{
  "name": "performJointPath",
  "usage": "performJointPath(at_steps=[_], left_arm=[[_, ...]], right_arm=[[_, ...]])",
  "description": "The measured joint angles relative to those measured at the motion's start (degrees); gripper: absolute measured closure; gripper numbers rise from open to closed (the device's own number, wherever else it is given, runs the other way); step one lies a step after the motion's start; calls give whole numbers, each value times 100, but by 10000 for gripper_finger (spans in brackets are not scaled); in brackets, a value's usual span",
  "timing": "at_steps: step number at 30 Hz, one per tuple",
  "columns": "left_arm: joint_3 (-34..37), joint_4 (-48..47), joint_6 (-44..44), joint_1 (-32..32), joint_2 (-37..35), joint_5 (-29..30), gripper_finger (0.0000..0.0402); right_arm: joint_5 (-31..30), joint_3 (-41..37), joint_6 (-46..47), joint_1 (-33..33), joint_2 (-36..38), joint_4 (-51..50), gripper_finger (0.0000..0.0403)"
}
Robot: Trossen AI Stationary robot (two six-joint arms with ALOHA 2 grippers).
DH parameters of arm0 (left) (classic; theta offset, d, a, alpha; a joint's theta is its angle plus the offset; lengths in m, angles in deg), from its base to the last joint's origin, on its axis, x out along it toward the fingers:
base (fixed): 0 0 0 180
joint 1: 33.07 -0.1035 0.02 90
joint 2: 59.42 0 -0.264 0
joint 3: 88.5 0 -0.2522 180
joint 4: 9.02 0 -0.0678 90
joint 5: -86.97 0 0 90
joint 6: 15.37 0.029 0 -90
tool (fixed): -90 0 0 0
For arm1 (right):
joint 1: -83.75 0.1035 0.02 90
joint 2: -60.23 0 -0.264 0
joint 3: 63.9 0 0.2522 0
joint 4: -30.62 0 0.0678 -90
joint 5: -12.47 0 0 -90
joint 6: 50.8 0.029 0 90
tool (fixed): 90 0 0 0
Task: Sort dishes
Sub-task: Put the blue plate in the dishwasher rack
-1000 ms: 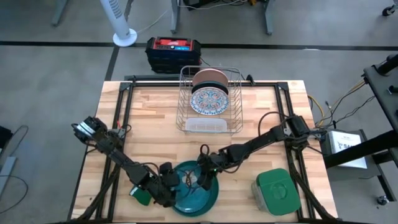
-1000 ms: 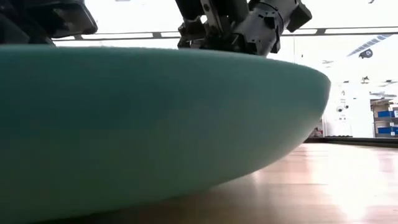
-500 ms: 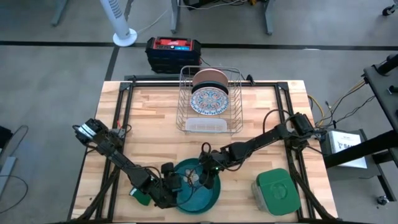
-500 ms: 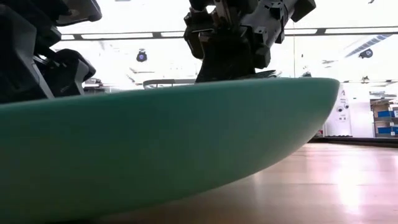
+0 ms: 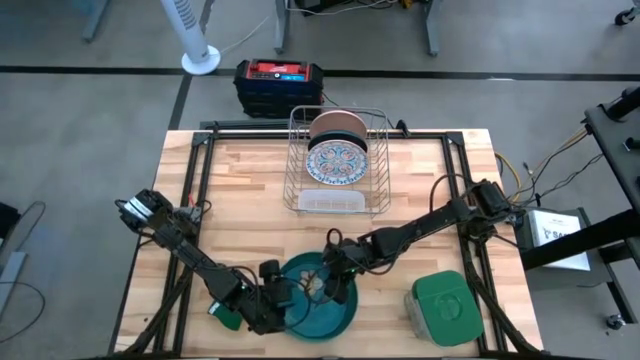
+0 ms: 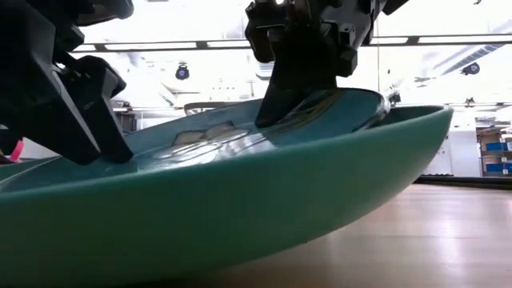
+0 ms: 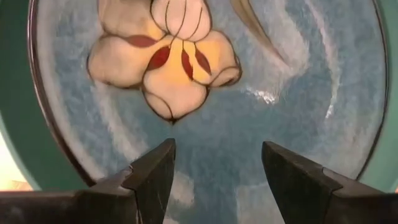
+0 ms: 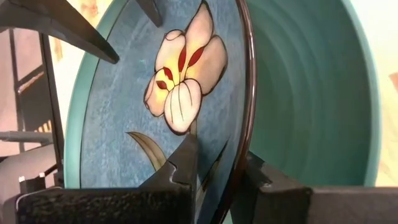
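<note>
Right hand pinches the flower plate's rim at the counter's front edge, left hand spread over it

The bright teal-green plate (image 5: 322, 308) sits at the front edge of the counter (image 5: 240, 190), near the middle, tipped so one side lifts off the wood. Inside it there's a blue disc with a cream flower (image 8: 180, 68), and the right hand (image 5: 335, 283) has that disc's dark rim clamped between its fingers. The left hand (image 5: 283, 300) hangs over the plate's left side, fingers (image 7: 152, 177) spread wide, holding nothing. At the back edge, the wire rack (image 5: 340, 165) holds the ornamented white plate (image 5: 335, 160) and the salmon-pink plate (image 5: 338, 124) upright. A green-lidded container (image 5: 443, 307) rests at the front right corner.
</note>
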Motion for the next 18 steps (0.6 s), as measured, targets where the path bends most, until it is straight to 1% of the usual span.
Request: performJointPath(at_steps=[1,5,13,18], left_arm=[[0,-11,-2,0,-11,-3,171],[-15,-68,-15,12,-84,-22,171],[-7,-310,-150,147,-457,-230,171],[9,-394,-175,201,-676,-297,171]], right_arm=[[-12,3,-34,7,6,-60,358],[-180,10,-726,153,-9,-177,358],[-712,7,-943,346,15,-98,358],[-690,-3,-1047,348,15,-142,358]])
